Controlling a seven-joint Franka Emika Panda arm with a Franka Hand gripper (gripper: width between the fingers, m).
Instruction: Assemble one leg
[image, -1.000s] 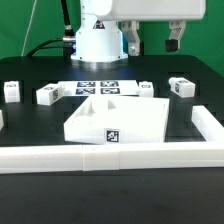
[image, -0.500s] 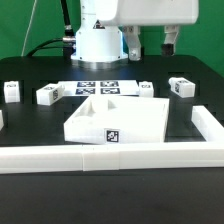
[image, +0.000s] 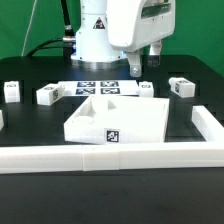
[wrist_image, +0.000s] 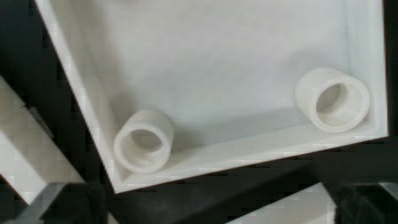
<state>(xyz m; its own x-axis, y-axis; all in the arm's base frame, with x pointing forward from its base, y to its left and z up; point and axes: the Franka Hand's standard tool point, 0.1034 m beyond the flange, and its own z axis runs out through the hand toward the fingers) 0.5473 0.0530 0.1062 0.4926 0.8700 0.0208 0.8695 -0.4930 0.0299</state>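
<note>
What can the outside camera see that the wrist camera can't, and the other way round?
Only the exterior view shows the gripper, open above the table, five loose pieces and the marker board. Only the wrist view shows two round sockets up close. Both show the white panel.

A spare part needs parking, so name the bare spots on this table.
Free: the table at the exterior view's left of the panel, in front of two legs; likewise at its right, beside the side wall. Crowded: the back row, with marker board, more legs and the gripper above.
</note>
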